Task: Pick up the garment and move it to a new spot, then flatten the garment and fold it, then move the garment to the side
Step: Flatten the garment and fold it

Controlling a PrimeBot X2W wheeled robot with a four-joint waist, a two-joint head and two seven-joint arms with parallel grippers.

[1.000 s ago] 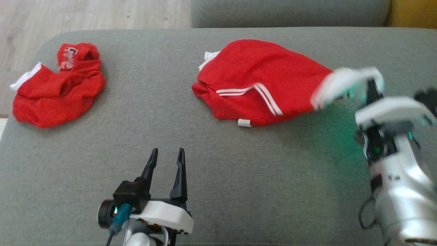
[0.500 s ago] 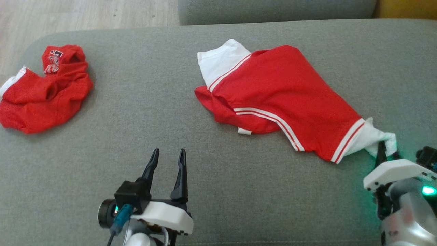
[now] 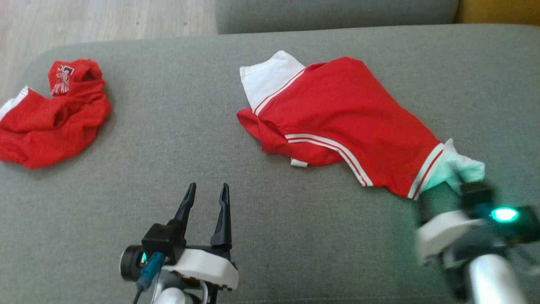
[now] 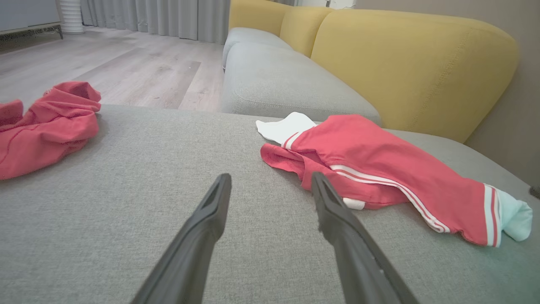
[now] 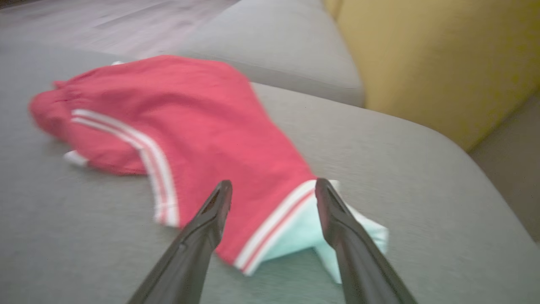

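Right tool released garment, backed off; left tool spread; grey sofa, wood floor.

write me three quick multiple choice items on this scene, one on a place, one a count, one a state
1. Where on the grey cushion does the crumpled red garment lie?
A. its left end
B. its middle
C. its right end

2. How many red garments lie on the cushion?
A. one
B. two
C. three

3. How does the right gripper stand?
A. shut on cloth
B. open
C. shut, empty

Key:
1 A, it sits at the head view's left edge.
2 B, the crumpled one plus the striped garment.
3 B, its fingers stand apart near the white cuff.
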